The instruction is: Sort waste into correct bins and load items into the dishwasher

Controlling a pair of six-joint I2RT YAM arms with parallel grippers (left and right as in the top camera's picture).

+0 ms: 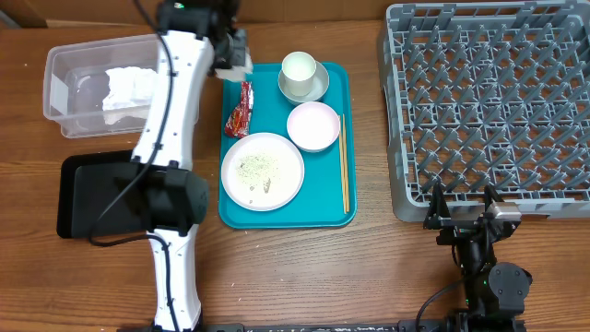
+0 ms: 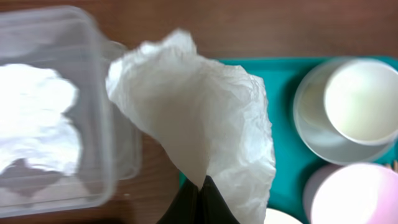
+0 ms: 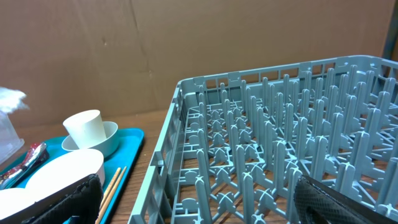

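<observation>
My left gripper (image 2: 202, 190) is shut on a crumpled white napkin (image 2: 205, 118), held over the gap between the clear tub (image 2: 93, 93) and the teal tray's far left corner; overhead it is at the tray's top left (image 1: 234, 61). A second white napkin (image 1: 127, 88) lies in the tub (image 1: 64, 65). On the teal tray are the red-and-white wrapper (image 1: 241, 108), a plate (image 1: 263, 171) with rice scraps (image 1: 253, 166), a bowl (image 1: 313, 126), a cup (image 1: 300, 67) on its saucer (image 1: 315, 90), and chopsticks (image 1: 345, 166). My right gripper (image 1: 466, 205) is open and empty at the grey dish rack's (image 1: 489, 101) near edge.
The shallow black tray (image 1: 83, 198) lies at the left front, partly under my left arm. The teal tray (image 1: 336, 217) sits between the bins and the rack. In the right wrist view the rack pegs (image 3: 280, 155) fill the frame, with cup (image 3: 84, 127) and bowl (image 3: 62, 171) at left.
</observation>
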